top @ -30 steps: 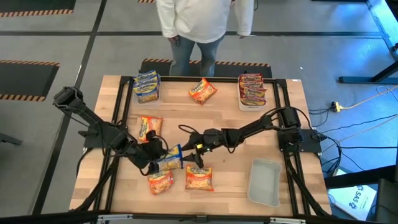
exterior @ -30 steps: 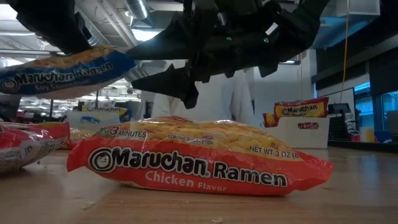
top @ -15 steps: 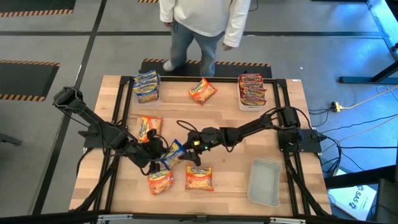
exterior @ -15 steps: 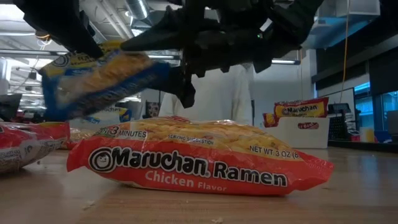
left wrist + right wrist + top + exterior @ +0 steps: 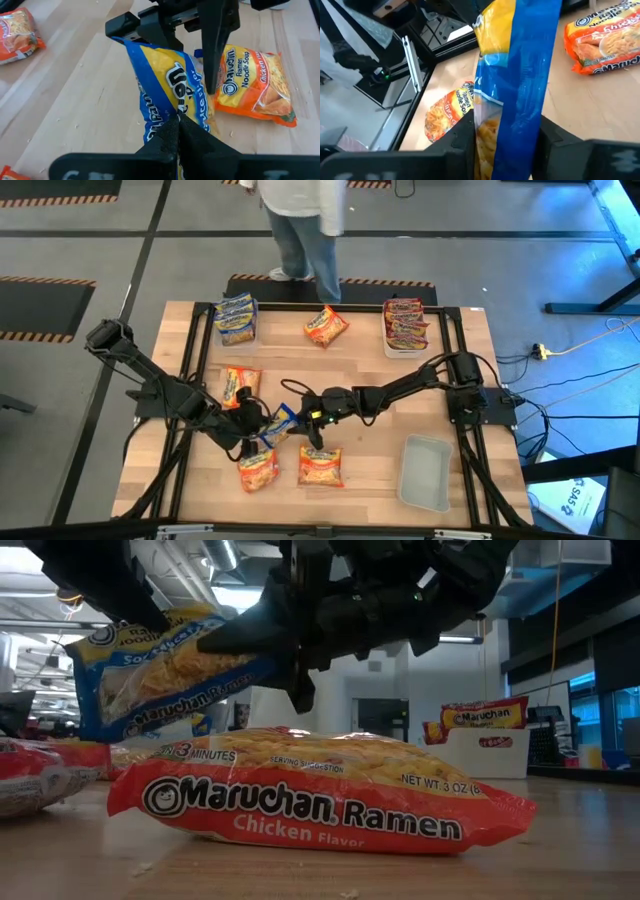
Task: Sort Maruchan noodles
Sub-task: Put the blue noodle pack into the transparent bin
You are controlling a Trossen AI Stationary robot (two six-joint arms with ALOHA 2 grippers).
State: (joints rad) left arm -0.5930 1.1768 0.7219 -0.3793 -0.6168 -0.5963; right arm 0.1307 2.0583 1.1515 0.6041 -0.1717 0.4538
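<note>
Wooden table (image 5: 370, 350), grey floor (image 5: 80, 240), person (image 5: 300, 220)

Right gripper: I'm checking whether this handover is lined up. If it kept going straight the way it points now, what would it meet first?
The blue-and-yellow packet: it already stands between the right gripper's fingers, pinched at its other end by the shut left gripper.

Bench (image 5: 360, 345): pale wood planks, black frame rails. Raised packet (image 5: 276, 426) — blue edges, yellow centre, white lettering. Packet in the low-view foreground (image 5: 320, 795): orange-red wrapper, white "Maruchan Ramen" lettering, yellow noodle print on top. Packets in the far-right tub (image 5: 405, 322): maroon-red with yellow. Packets in the far-left tub (image 5: 236, 317) — blue and yellow. Empty tub (image 5: 425, 472): clear, greyish. Both arms: black. Floor: grey, with black-and-orange striped tape.
</note>
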